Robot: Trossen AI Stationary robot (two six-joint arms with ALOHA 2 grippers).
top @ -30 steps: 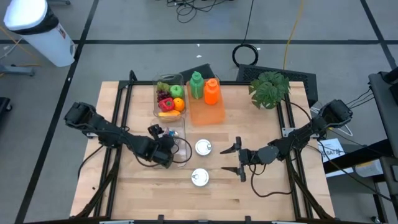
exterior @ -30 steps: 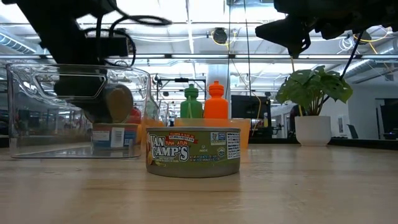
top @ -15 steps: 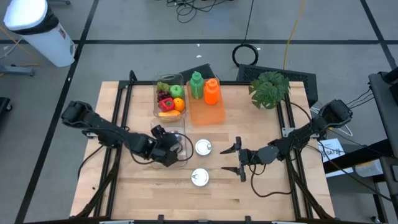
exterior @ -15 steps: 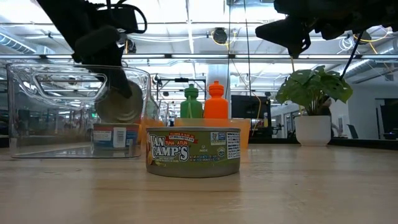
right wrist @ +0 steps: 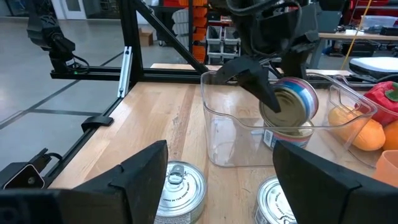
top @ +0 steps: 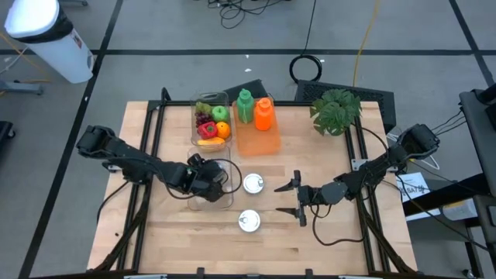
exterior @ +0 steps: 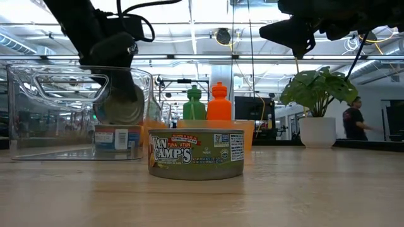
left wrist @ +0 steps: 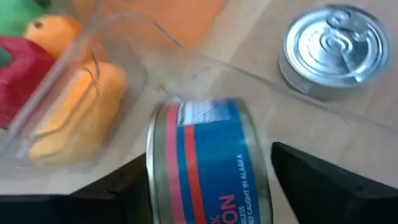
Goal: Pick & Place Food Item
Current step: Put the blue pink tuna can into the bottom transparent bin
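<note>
Now the left gripper holds a blue can tilted inside the clear bin, while the right gripper hovers with jaws wide above the desk

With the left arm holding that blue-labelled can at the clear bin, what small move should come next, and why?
Probably lower it a little further, then release. The left hand grips the blue-labelled can on its side, inside the clear bin and above a can already standing there. It seems not to rest on anything yet. The right hand waits, open, near the table's two loose cans.
</note>
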